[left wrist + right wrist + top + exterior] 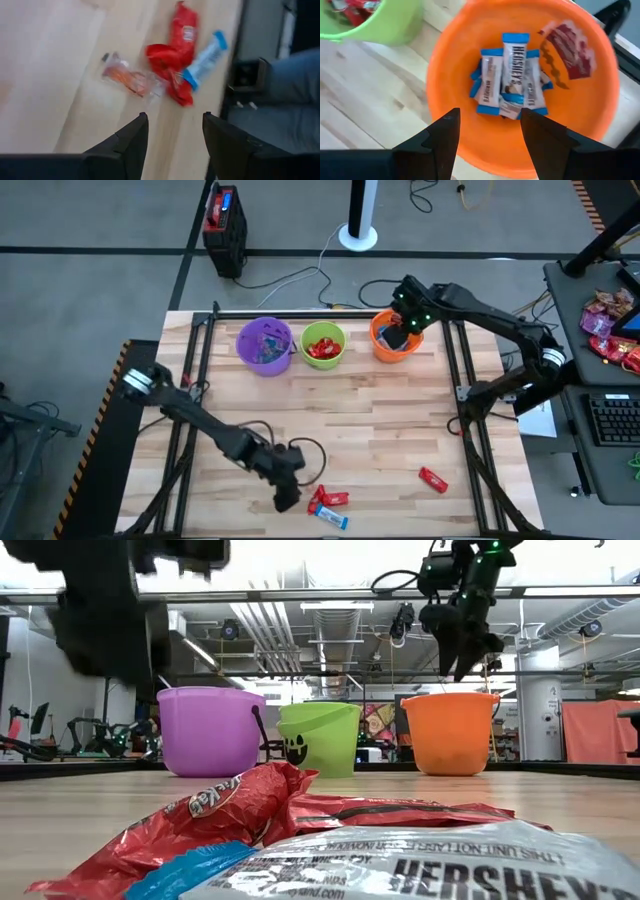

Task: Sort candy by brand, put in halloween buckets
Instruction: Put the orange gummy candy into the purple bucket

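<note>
The candy left on the worktop (400, 435), a small heap (328, 505) of red wrappers, a blue-and-white bar and a clear twisted piece near the front edge plus one red piece (432, 479) well apart to the right, is judged light, soft and slippery in its crinkly film, best pinched across the middle of a wrapper. The left gripper (175, 132) is reached low beside the heap, jaws part open and empty. The right gripper (490, 132) is hung over the orange bucket (385, 350), where blue-and-white bars (507, 80) lie, jaws spread and empty.
</note>
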Tool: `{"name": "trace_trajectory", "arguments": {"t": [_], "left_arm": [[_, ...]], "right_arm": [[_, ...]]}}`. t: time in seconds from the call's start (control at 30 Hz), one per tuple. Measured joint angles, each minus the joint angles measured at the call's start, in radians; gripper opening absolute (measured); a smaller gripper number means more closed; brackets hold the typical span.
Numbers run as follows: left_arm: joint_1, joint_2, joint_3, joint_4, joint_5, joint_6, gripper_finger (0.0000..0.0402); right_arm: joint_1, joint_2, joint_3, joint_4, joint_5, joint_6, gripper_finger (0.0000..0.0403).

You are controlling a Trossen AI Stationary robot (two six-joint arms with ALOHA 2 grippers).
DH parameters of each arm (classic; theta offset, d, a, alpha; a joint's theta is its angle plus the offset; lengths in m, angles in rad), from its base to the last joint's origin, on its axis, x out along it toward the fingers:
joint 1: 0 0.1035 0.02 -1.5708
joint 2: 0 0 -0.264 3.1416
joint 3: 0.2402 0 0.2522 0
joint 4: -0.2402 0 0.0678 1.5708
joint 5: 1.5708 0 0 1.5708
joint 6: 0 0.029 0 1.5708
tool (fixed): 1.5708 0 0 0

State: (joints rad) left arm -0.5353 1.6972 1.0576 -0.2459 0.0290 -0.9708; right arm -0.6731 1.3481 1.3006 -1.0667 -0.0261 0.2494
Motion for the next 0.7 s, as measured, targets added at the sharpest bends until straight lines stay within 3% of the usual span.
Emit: {"name": "trace_trajectory", "arguments": {"t": [0.3, 0.53, 0.7], "left_arm": [[0.021, 0.232, 0.156, -0.042, -0.016, -0.354, 0.0197], [0.022, 0.309, 0.325, -0.264, -0.045, -0.388, 0.0197], [0.022, 0.320, 0.335, -0.310, -0.074, -0.400, 0.0197]], "right_arm": [[0.077, -0.001, 0.000, 0.003, 0.000, -0.023, 0.0201], [0.126, -0.004, 0.000, 0.004, 0.000, -0.041, 0.0201], [0.153, -0.004, -0.001, 0.004, 0.001, -0.043, 0.0201]]}}
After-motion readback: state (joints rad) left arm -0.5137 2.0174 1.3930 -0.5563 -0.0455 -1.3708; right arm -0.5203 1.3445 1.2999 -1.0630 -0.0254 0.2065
